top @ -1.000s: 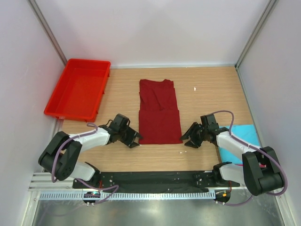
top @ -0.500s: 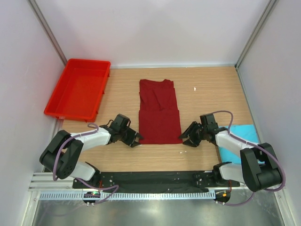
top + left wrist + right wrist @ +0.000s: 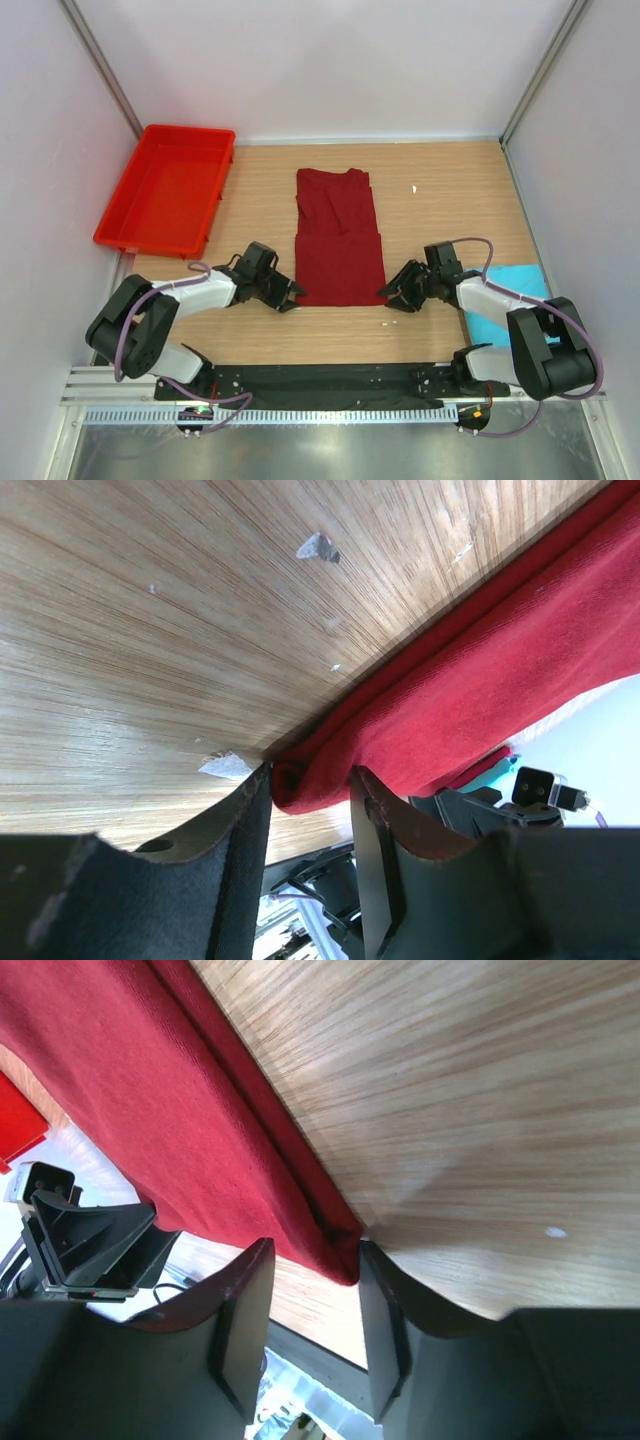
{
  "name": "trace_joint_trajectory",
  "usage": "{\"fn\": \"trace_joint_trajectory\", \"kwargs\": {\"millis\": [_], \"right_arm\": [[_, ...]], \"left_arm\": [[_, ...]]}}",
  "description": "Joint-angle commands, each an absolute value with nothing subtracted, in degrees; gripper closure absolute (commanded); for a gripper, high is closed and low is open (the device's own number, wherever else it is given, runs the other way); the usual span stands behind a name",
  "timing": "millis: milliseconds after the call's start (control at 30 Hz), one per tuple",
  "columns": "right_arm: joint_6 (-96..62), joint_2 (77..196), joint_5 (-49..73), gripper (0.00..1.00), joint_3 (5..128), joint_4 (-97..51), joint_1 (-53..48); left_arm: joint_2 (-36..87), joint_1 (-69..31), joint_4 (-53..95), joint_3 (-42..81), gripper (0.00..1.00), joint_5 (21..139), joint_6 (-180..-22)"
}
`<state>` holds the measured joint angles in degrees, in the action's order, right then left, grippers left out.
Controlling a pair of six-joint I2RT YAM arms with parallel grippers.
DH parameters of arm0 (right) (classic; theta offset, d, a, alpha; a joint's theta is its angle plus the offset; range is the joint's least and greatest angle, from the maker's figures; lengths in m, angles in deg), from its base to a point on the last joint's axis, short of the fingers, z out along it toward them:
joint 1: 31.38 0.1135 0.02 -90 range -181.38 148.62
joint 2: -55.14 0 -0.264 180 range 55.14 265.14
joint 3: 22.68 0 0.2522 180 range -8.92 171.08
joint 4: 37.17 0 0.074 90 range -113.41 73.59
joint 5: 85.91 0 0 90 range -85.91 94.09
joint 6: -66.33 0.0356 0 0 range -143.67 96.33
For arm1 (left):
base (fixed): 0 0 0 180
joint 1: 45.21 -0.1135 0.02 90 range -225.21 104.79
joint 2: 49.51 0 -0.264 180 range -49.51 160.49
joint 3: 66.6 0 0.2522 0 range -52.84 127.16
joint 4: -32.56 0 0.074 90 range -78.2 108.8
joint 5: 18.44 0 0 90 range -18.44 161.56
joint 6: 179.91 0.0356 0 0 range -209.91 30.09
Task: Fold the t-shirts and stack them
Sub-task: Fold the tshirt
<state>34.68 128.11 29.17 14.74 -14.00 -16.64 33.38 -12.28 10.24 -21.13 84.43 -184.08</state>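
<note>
Top view: your left gripper [image 3: 290,297] and right gripper [image 3: 389,295] flank the near corners of the dark maroon cloth t-shirt [image 3: 339,240] on the wooden table [image 3: 450,190]; the turquoise cloth t-shirt [image 3: 512,290] lies far right.
Left wrist: fingers [image 3: 235,840] parted, shirt corner between them.
Right wrist: fingers [image 3: 245,1300] parted, corner between them.

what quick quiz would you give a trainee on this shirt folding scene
1. True or false: the bright red plastic tray holds a shirt.
2. Where does the turquoise blue cloth shirt lie? A in the tray; B at the right near edge of the wooden table; C against the far wall.
3. Which parts of the dark maroon red cloth t-shirt sit between the fingers of the left gripper and the right gripper?
Key: 1 false, it looks empty. 2 B. 3 its two near corners, one per gripper.
</note>
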Motion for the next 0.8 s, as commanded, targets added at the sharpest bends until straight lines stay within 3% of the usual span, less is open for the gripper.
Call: {"fn": "trace_joint_trajectory", "kwargs": {"millis": [0,133,233,333,567,767], "right_arm": [[34.3,131.0,27.0,0.55,13.6,-14.1,-16.8],[33.9,131.7,27.3,0.76,13.7,-16.3,-16.7],[32.5,133.0,27.6,0.90,14.8,-15.7,-16.7],[30.4,132.9,28.0,0.99,16.2,-13.7,-16.8],[26.1,126.3,27.8,0.99,18.8,-6.4,-16.4],[25.9,120.0,28.2,0.99,16.8,-1.1,-14.0]], "left_arm": [[35.9,-12.1,6.8,-22.2,0.62,80.6,-183.4],[35.7,-12.1,6.8,-22.5,0.80,80.4,-183.2],[34.7,-12.1,6.7,-23.1,0.99,80.0,-182.7],[33.5,-12.1,6.3,-22.5,1.00,79.5,-180.5],[29.9,-11.6,0.4,-16.9,1.00,78.9,-170.0],[20.7,-7.2,-3.7,-19.3,1.00,76.5,-170.3]]}}
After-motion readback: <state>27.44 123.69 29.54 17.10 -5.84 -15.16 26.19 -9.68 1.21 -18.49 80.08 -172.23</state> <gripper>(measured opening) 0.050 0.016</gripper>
